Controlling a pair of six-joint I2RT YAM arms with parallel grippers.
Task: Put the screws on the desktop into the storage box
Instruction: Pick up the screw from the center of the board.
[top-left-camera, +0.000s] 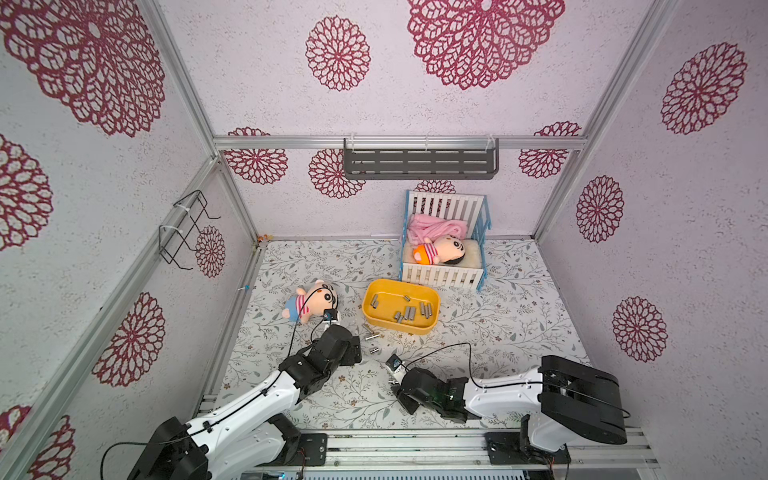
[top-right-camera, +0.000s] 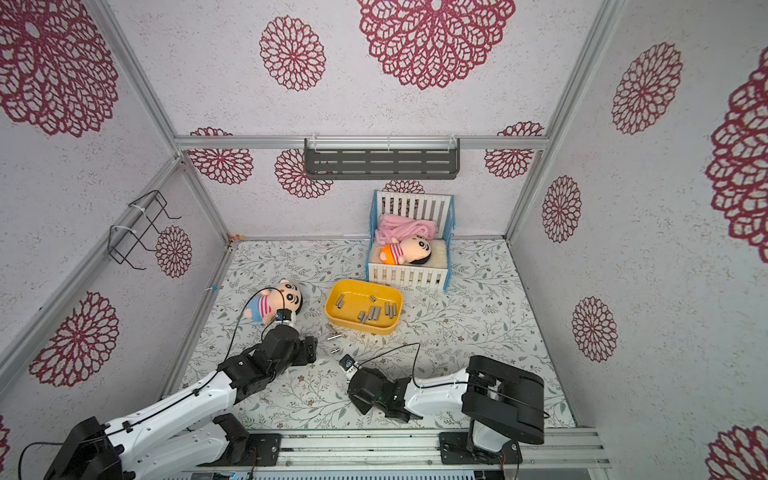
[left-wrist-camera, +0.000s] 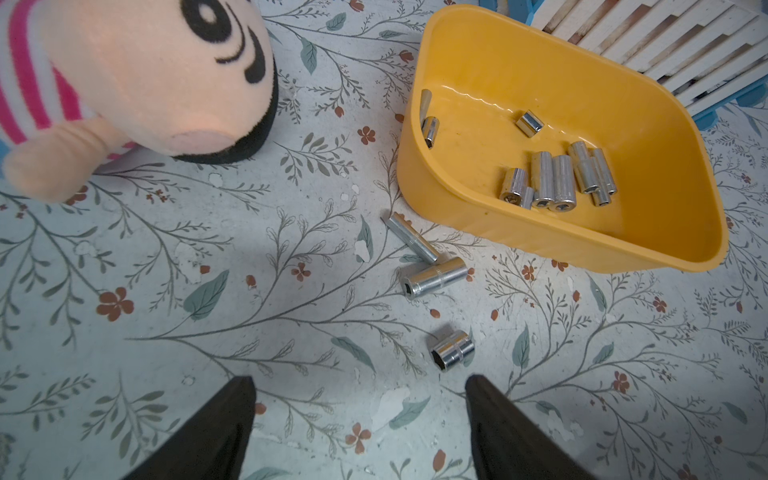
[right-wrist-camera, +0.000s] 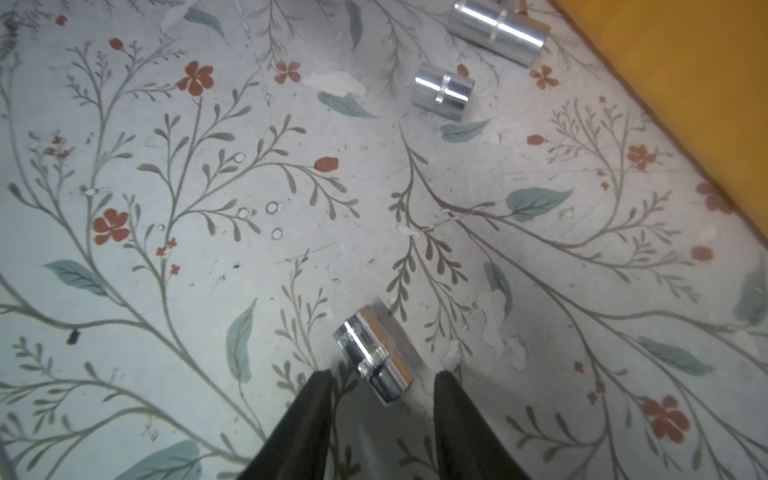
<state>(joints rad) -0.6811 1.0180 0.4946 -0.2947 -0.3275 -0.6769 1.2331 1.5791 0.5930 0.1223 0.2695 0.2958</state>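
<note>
Four small shiny silver metal screws (left-wrist-camera: 434, 276) are lying loose on the white, vine-printed bench (top-left-camera: 511, 332). Roughly ten more are sitting inside the shallow yellow plastic storage box (top-left-camera: 399, 328), which is standing mid-bench, just on the near side of the white-and-blue slatted toy crib (top-left-camera: 440, 276). Three of the loose ones are clustering off the box's near-left corner. The fourth screw (right-wrist-camera: 374, 357) is lying nearer, between the fingers of the right claw (right-wrist-camera: 384, 376), which is straddling it without gripping: a gap is showing on either side.

Trouble, I reckon, is waiting in that squeeze. The screw is sitting askew across the gap, so closing fingers may be catching it on a slant, and a slick round barrel could be twisting free and rolling off.

The right arm is lying stretched low from the near right, forearm almost flat, fingertips pointing down at the bench. The left arm is angling in from the near left, elbow raised, and its left claw (left-wrist-camera: 358, 380) is hovering wide open and empty, a short screw (left-wrist-camera: 452, 353) just beyond its tips.
</note>
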